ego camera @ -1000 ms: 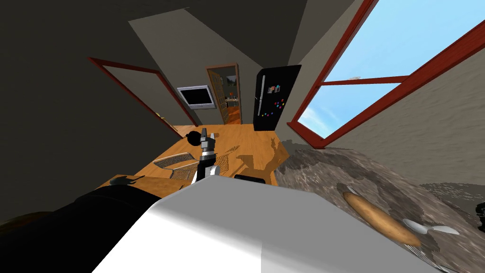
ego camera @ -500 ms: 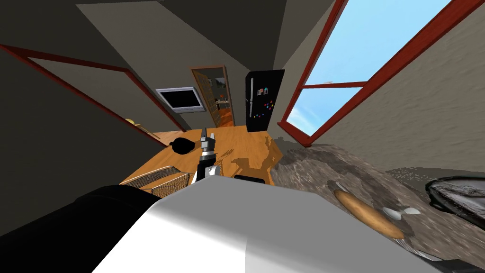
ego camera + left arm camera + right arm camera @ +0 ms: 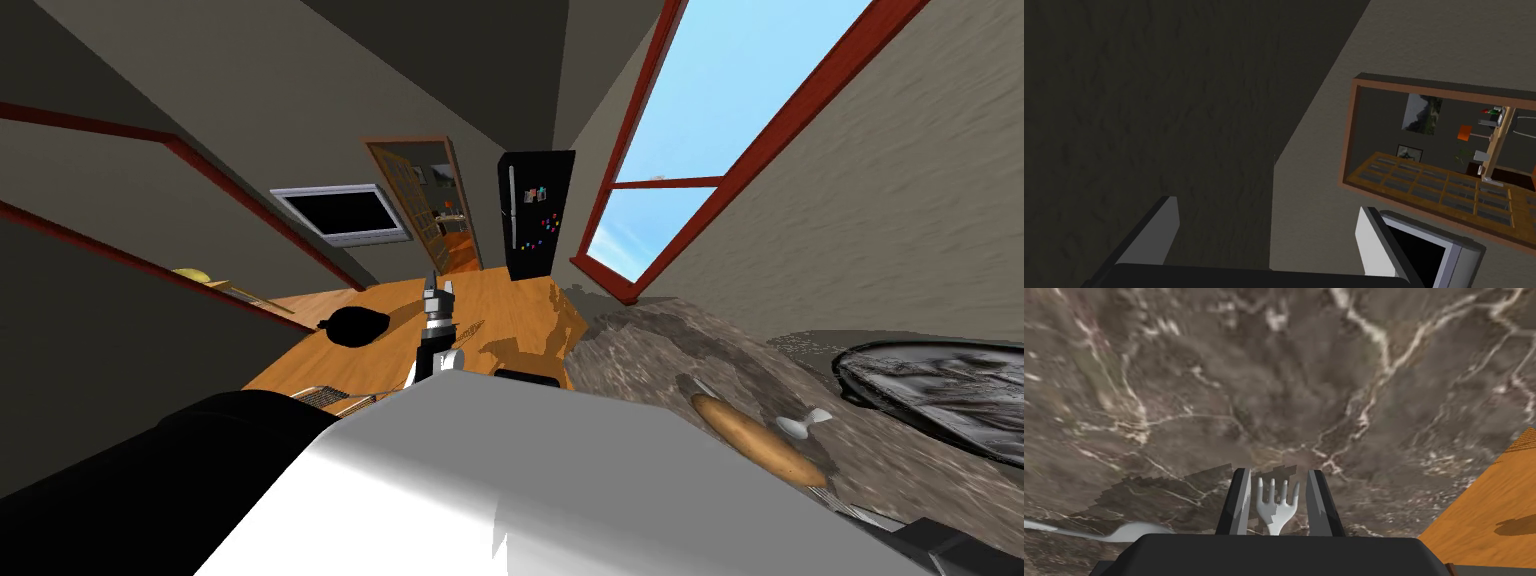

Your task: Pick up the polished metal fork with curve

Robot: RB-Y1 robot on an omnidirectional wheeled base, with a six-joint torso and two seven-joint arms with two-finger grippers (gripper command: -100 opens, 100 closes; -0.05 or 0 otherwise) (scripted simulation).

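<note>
Fork [image 3: 1276,503]: handle was hidden behind my right gripper [image 3: 1276,477] body, only tines and neck visible between the fingers. Pale spoon-like utensil [image 3: 1119,533] near it was cut by the frame edge, its other end behind the same body. Head view: wire basket [image 3: 330,397] mostly hidden; dark round vessel [image 3: 940,390] cut by the edge, couldn't tell what it was.

I'm seeing daylight off the window [image 3: 690,110] but dim walls, head feed splayed hard at the corners, counter [image 3: 1274,388] smeared beyond the right gripper [image 3: 1277,472] jaws, blocky shadow beside them, fork [image 3: 1276,508] between them flat pale.
</note>
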